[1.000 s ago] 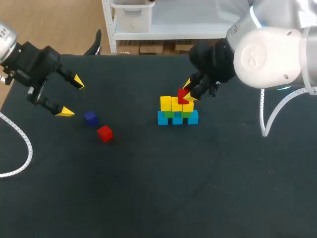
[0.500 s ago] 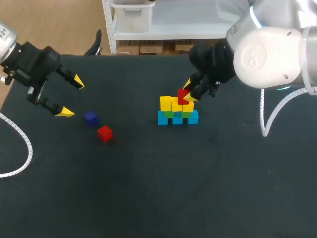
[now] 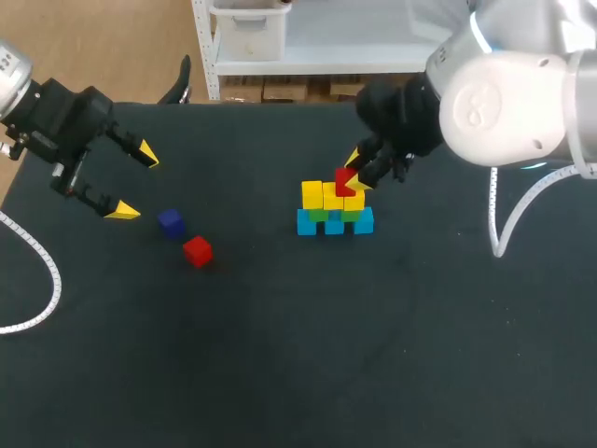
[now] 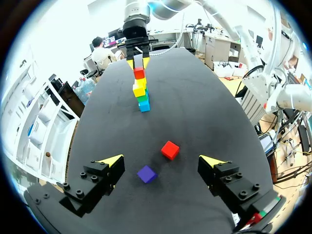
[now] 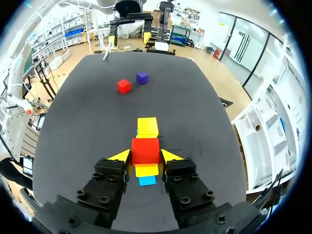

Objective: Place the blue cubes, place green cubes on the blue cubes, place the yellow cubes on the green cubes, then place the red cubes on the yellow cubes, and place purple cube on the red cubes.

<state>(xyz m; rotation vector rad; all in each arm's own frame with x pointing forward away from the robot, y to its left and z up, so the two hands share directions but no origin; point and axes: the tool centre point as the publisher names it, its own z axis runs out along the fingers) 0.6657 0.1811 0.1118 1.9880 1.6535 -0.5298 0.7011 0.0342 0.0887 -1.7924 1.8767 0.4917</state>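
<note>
1. Right of the table's middle, our right gripper is clenched on the held red cube, directly over the yellow cubes stacked on green cubes and blue cubes.
2. Our left gripper hangs released at far left.
3. Just right of it lie the purple cube and the loose red cube, near each other.

Bright, even overhead light, faint soft shadows, little glare.

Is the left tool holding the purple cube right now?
No, the left tool is open and empty, and the purple cube lies loose, apart from both yellow tips.
</note>
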